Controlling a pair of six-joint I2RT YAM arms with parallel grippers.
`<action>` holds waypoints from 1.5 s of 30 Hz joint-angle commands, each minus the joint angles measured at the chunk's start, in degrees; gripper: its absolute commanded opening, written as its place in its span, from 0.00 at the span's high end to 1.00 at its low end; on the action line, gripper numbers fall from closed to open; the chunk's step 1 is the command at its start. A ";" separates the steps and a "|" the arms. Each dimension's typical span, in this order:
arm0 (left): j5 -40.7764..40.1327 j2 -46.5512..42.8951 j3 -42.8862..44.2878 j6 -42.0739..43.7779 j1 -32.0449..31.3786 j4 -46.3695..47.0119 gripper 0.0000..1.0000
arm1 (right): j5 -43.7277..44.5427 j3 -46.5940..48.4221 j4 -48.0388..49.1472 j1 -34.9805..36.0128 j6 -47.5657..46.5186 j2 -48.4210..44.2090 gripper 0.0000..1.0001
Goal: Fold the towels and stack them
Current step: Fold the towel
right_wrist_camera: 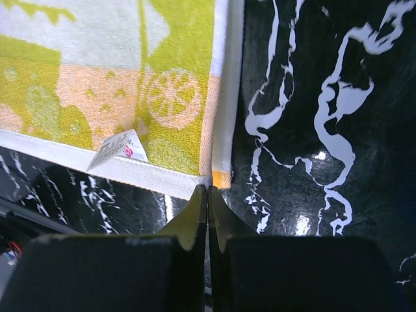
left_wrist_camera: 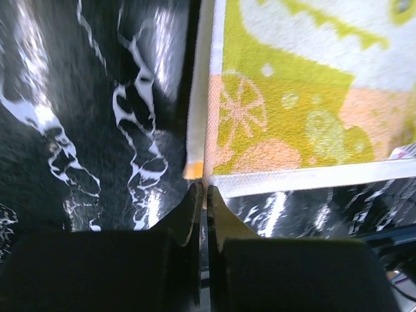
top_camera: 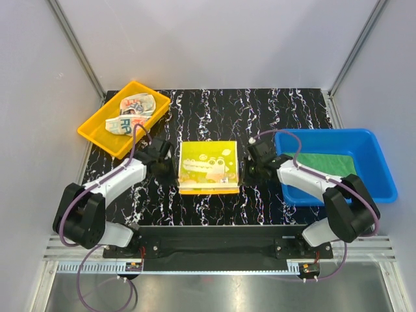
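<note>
The yellow towel (top_camera: 208,166) with its white pattern lies folded at the table's middle. My left gripper (top_camera: 174,174) is at its near-left corner. In the left wrist view the gripper (left_wrist_camera: 202,188) is shut, with the corner of the towel's (left_wrist_camera: 292,117) white hem pinched between the tips. My right gripper (top_camera: 246,170) is at the near-right corner. There the gripper (right_wrist_camera: 207,188) is shut on the corner of the towel's (right_wrist_camera: 97,84) white hem. The green towel (top_camera: 322,162) lies flat in the blue bin. The white and teal printed towel (top_camera: 133,110) sits crumpled in the yellow tray.
The yellow tray (top_camera: 97,133) stands at the back left and the blue bin (top_camera: 377,169) at the right, behind the right arm. A small white label (right_wrist_camera: 117,148) sticks out from the yellow towel's near hem. Black marbled tabletop (top_camera: 273,117) surrounds the towel.
</note>
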 commanded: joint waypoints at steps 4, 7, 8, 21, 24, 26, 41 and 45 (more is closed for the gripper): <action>2.18 1.35 -3.82 -0.55 -0.12 4.73 1.00 | -1.39 -2.69 6.69 0.52 -0.27 2.71 1.00; 1.30 1.18 -3.38 -0.19 -0.20 4.03 1.00 | -1.04 -1.28 5.63 0.52 -0.62 3.07 1.00; 0.95 1.09 -3.29 -0.19 -0.12 3.76 1.00 | -0.95 -1.10 5.28 0.52 -0.62 3.07 1.00; 1.64 -1.89 0.14 0.07 -0.29 -1.25 1.00 | 2.39 7.61 -5.08 0.52 -2.82 1.50 1.00; 3.67 -4.80 -5.37 -0.98 -0.55 1.29 1.00 | -0.07 3.57 -0.71 0.52 -1.50 -0.44 1.00; 3.93 -6.11 -9.77 -1.86 -0.73 4.36 1.00 | 0.54 0.67 0.70 0.51 -1.32 -0.54 1.00; 6.04 -3.31 -16.21 -1.60 -1.52 12.29 1.00 | 0.63 -6.46 7.56 0.60 -0.79 5.09 1.00; 6.48 -4.27 -15.86 -1.42 -1.52 12.02 1.00 | 0.54 -6.63 7.91 0.60 -0.62 5.53 1.00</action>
